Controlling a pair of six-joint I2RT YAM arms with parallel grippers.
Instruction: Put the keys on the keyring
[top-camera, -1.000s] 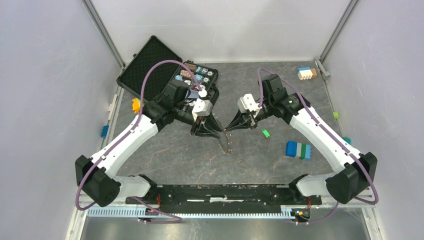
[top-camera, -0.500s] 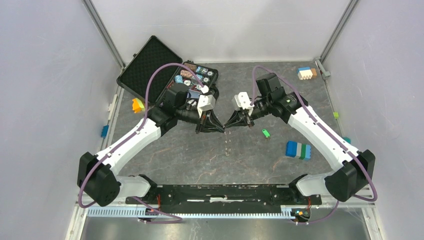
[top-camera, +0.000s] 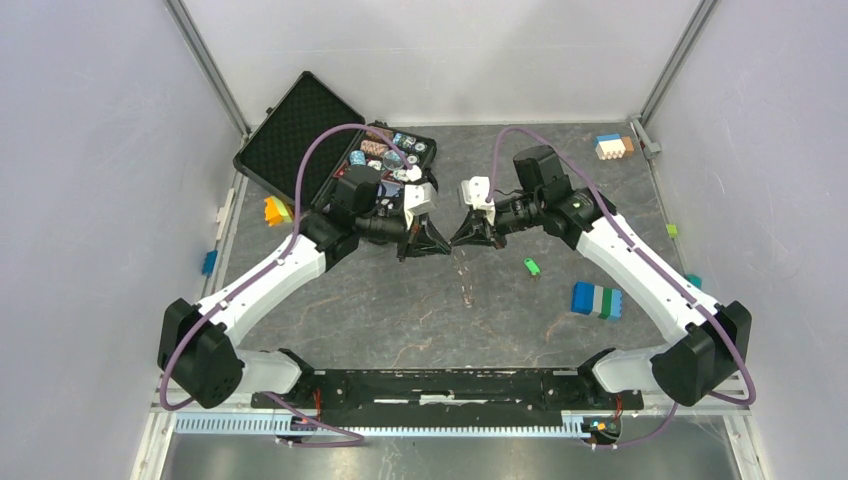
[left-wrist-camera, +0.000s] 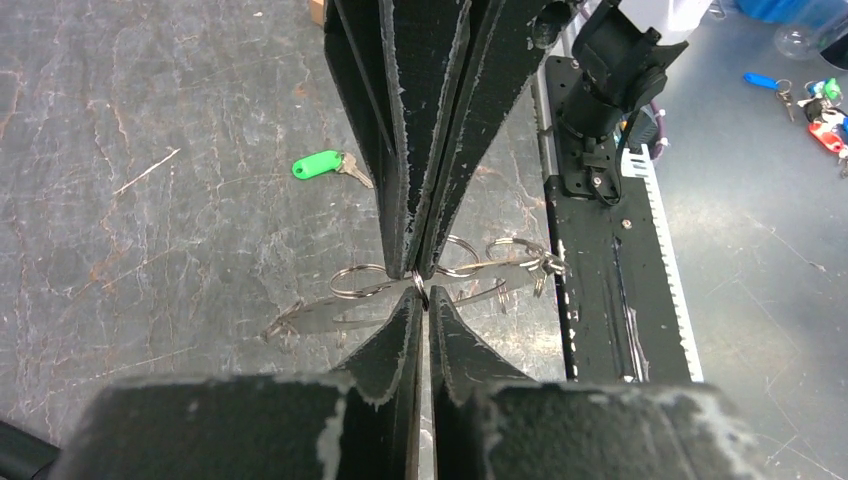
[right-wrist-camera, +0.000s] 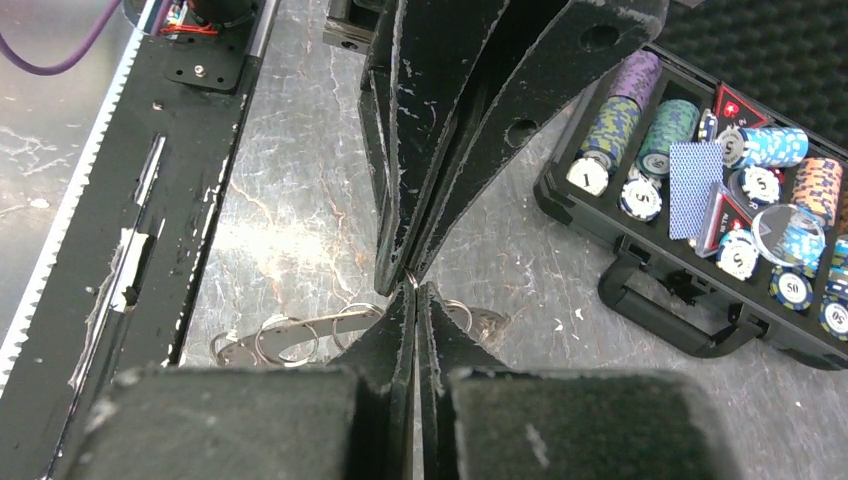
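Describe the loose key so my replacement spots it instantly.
On the table, look beside the right arm, left of the blue-and-green block stack. The key lies there alone: a flat bright green head with a short metal blade, not a block.

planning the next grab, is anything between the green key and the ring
Nothing visible. Bare table lies between the green key and the ring, which the left end effector and right end effector both pinch.

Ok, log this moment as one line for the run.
left gripper: shut on keyring | right gripper: shut on keyring, tips meeting | green key: loose on table
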